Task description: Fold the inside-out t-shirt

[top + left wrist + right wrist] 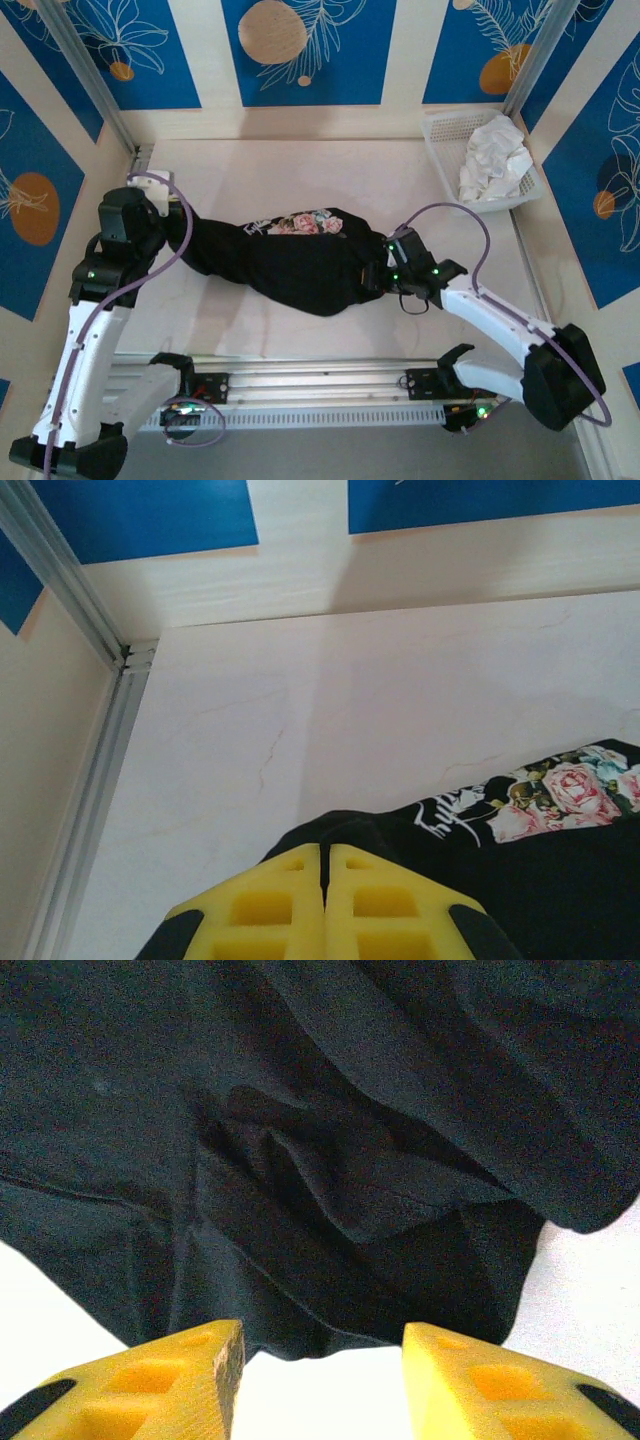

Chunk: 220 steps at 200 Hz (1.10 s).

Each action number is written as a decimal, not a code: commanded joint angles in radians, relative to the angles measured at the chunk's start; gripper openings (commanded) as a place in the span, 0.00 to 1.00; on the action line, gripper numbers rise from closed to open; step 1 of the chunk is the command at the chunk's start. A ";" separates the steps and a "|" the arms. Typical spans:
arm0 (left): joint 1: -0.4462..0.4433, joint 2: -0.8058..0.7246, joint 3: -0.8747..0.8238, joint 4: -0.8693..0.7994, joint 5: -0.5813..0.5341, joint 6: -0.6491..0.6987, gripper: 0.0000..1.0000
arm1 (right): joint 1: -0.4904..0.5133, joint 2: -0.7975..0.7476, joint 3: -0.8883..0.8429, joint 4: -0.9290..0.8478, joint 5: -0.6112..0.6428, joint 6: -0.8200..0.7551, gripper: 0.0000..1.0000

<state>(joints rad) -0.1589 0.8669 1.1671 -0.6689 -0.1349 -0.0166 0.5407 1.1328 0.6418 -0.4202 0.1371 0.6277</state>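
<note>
a: so, where does the fold stand right now?

b: early, i'd say. the inside-out t-shirt (290,265) lies in a long bunched heap across the middle of the table (300,170), stretched between the 2 arms, with its floral print (305,222) showing along the far edge. i see no clean crease anywhere, so this reads as the spreading step, not folding proper.

a: and the grippers?

b: the left gripper (325,848) has its yellow fingers pressed flat together, with black cloth gathered right at the tips (it looks pinched there, at the shirt's left end). the right gripper (322,1332) is part-way open, with bare table showing between its fingers (200,1360). it has hold of nothing, and the shirt's rumpled hem lies just ahead of it.

a: so only 1 end is held.

b: yes. the next move, as i judge it, calls for the right gripper to go forward over that hem and close on a single edge rather than the stacked folds. then it should draw away from the left so the cloth flattens out.

a: anything in the way?

b: not near. a white cloth (495,160) sits in the basket (440,150) at the far right corner, well apart from the shirt.
</note>
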 commanded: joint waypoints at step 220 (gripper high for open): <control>0.012 0.010 -0.068 0.130 0.136 -0.043 0.00 | 0.122 0.483 0.354 -0.073 0.186 -0.243 0.23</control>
<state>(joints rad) -0.1589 0.8745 1.1072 -0.5678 -0.0254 -0.0463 0.7040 1.6474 1.0134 -0.5472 0.3794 0.3973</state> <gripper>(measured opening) 0.046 0.263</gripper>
